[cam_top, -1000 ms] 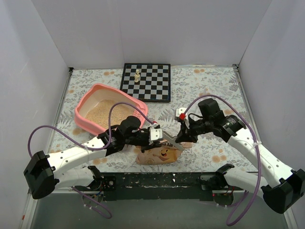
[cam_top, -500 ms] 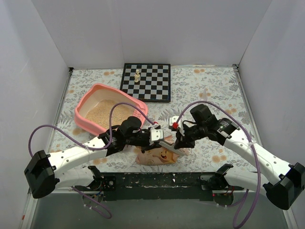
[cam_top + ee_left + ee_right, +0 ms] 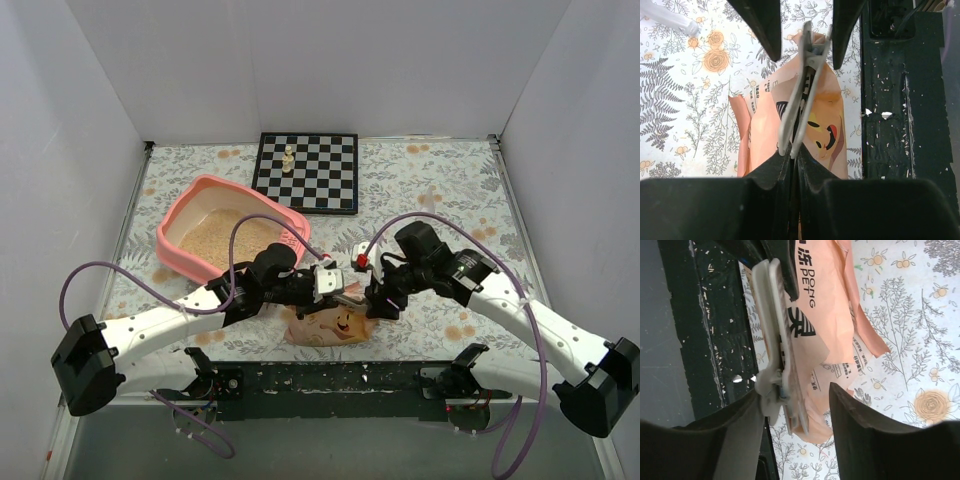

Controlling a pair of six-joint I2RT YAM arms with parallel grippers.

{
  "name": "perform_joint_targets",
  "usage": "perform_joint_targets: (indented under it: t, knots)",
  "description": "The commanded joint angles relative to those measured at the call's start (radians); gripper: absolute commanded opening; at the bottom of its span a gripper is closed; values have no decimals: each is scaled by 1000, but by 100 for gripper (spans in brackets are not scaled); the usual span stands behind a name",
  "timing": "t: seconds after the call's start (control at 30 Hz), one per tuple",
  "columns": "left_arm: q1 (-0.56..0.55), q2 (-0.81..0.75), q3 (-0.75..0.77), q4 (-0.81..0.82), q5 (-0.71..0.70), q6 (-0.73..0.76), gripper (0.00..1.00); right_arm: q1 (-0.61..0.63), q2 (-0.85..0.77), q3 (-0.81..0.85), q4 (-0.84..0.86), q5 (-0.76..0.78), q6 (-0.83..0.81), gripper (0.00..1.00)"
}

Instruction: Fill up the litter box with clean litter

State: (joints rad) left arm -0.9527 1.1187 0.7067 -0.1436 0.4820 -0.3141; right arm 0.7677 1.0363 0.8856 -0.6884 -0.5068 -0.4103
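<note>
The salmon-pink litter box (image 3: 176, 224) sits at the left with tan clean litter (image 3: 225, 238) spread inside it. An orange litter bag (image 3: 335, 326) with a cartoon face stands near the front edge, its top pinched in a grey bag clip (image 3: 771, 335). My left gripper (image 3: 333, 289) is shut on the clip (image 3: 801, 102) and bag top, holding them upright. My right gripper (image 3: 796, 402) is open and straddles the clip's hinged end. Its left finger (image 3: 737, 440) sits against the clip's lever, and its right finger (image 3: 865, 432) stands clear of the bag (image 3: 827, 315).
A black-and-white chessboard (image 3: 306, 172) with a pale piece (image 3: 288, 158) lies at the back centre. A clear plastic piece (image 3: 677, 21) lies on the floral cloth right of the bag. The black base rail (image 3: 330, 380) runs just in front of the bag, and white walls enclose the table.
My right gripper has moved down at the clip's end and its jaws have come apart. The left gripper has kept its hold and stayed in place.
</note>
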Motion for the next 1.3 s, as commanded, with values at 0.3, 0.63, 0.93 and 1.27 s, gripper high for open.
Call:
perform_joint_targets:
  t: [0.3, 0.63, 0.93, 1.27]
  knots:
    - [-1, -63, 62, -91, -81, -20, 24, 2, -133, 200, 32, 270, 264, 93]
    - [-1, -187, 258, -365, -232, -167, 98, 2, -30, 446, -91, 448, 476, 95]
    - [-1, -146, 556, -473, -424, -319, 98, 2, -19, 567, -31, 761, 604, 97]
    - [-1, -122, 688, -441, -736, -548, 98, 2, -96, 552, 26, 752, 571, 98]
